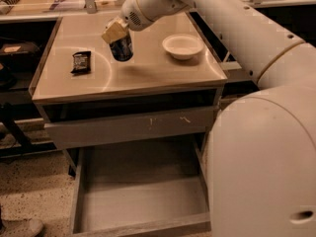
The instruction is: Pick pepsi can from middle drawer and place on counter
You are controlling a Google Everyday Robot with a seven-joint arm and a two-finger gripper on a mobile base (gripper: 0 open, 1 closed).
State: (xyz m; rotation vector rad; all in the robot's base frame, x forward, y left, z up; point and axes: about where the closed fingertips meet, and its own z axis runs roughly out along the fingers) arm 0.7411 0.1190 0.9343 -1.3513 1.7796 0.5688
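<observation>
- Nearest, lower right: the white robot body (261, 167) fills this corner and hides the right edge of the drawer
- Low in the view: the drawer (143, 196) stands pulled out of the grey cabinet, showing its flat grey floor, left wall and low front wall
- Bottom left: speckled floor (34, 181), with the toe of a pale shoe (19, 227) at the corner
- Above the open drawer: a closed grey drawer front (113, 130) with a few pale scratches right of its middle; a dark gap separates it from the top above
- Bench (148, 78): glossy tan top with a thin dark rim, sitting on the cabinet
- Left part of the bench: a black snack packet (81, 62) lying flat, apart from the can
- Can (122, 51): dark blue, tilted, held over the middle of the bench between the packet and the bowl; its lower end looks clear of the surface, with its shadow on the bench just below and to the right
- Pincer (118, 37): pinching the can at its upper end, with a tan finger pad (114, 31) across the can's top
- Bowl (182, 46): white, upright, on the right rear part of the bench, apart from the can
- Arm (222, 19): white, reaching from the body at right across the top of the view down to the pincer
</observation>
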